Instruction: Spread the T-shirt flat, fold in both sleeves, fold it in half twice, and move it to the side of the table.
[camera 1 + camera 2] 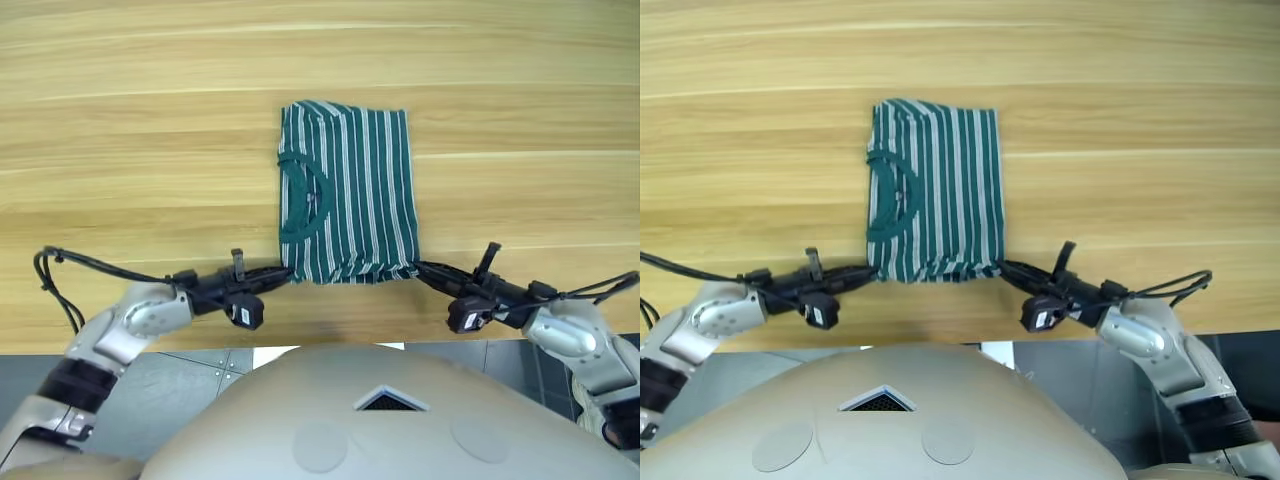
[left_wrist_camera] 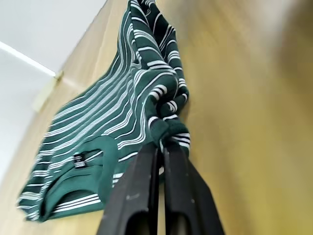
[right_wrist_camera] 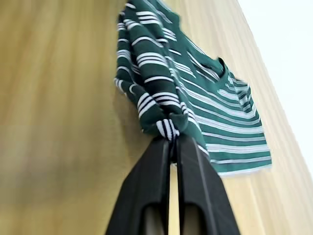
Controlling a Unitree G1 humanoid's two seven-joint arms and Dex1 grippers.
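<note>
From the left eye view I have the T-shirt [image 1: 348,195] folded into a striped green rectangle on the tabletop [image 1: 120,120], about midway between the left and right edges and close to the near edge. Its long axis runs from the near edge toward the far edge, and the collar [image 1: 300,200] opens toward the left edge. A small neck label [image 1: 311,204] sits inside the collar, and I cannot read any writing on it. The left gripper [image 1: 285,272] is at the shirt's near-left corner and the right gripper [image 1: 418,266] at its near-right corner, both low against the wood. The right eye view gives me the same layout. In the left wrist view the two dark fingers [image 2: 139,181] are pinched together on a bunched fold of that corner, with the rest of the cloth stretching away flat beyond the tips. In the right wrist view the fingers [image 3: 195,181] are likewise clamped on a gathered knot of striped fabric, and the shirt lies spread past them.
</note>
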